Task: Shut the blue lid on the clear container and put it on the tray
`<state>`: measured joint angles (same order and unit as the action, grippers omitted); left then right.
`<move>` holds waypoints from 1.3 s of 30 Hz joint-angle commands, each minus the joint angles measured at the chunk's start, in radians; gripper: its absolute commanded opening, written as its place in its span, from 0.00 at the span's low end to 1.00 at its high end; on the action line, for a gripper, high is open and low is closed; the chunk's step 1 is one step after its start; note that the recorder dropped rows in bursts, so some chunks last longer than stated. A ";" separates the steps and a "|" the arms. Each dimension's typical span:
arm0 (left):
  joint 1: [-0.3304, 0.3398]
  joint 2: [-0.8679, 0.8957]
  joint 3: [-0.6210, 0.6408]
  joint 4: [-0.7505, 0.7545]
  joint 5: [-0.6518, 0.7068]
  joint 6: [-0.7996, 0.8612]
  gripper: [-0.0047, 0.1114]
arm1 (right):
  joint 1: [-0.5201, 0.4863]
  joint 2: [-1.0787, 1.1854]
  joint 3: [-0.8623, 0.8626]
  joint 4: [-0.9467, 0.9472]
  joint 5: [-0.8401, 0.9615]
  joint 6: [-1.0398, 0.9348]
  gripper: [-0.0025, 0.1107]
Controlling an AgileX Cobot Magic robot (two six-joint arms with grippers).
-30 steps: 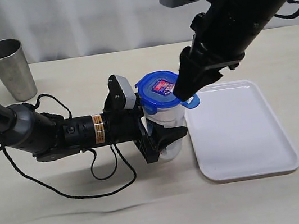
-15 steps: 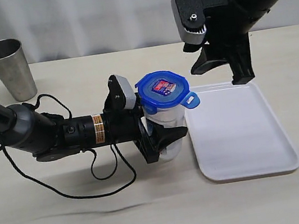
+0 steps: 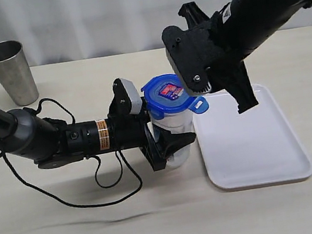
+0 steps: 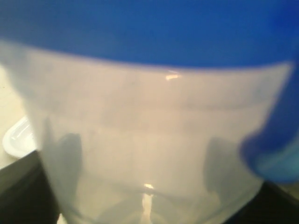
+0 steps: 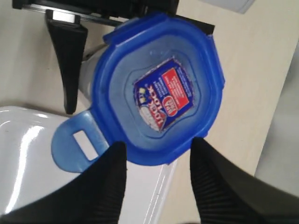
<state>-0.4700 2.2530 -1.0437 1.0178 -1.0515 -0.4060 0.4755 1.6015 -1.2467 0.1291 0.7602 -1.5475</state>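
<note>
Jaws of the left gripper (image 3: 173, 137) are closed on the clear container (image 3: 172, 125), gripped low on its body from the side and held wide by its girth. In the left wrist view the container's wall fills the picture, with a dark finger seen at each lower corner and the blue lid (image 4: 140, 28) across its top.

The container is held upright just beside the near-left edge of the tray (image 3: 257, 154), not on it; whether its base touches the table (image 3: 162, 229) cannot be told. The lid is seated on the container's mouth, sticker upward. One flap (image 5: 77, 140) is seen sticking out flat over the tray's rim; the state of the other flaps cannot be judged.

The right gripper (image 5: 158, 145) is held above the lid with its jaws parted, and nothing is gripped between them. Its two ribbed fingers (image 5: 105, 186) are seen on either side of the lid's edge in the right wrist view; contact cannot be confirmed.

A steel cup (image 3: 10, 72) is stood well apart at the far left.
</note>
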 commanded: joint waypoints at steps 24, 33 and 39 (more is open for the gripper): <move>-0.005 0.005 0.003 0.016 0.081 0.020 0.04 | 0.003 -0.086 0.078 -0.059 -0.068 0.023 0.41; -0.005 0.005 0.003 0.016 0.081 0.020 0.04 | 0.003 -0.115 0.108 0.017 -0.034 -0.022 0.41; -0.005 0.005 0.003 0.016 0.081 0.020 0.04 | 0.004 -0.114 0.215 0.017 -0.214 -0.070 0.41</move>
<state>-0.4700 2.2530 -1.0437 1.0143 -1.0496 -0.3994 0.4793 1.4858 -1.0615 0.1413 0.6368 -1.5974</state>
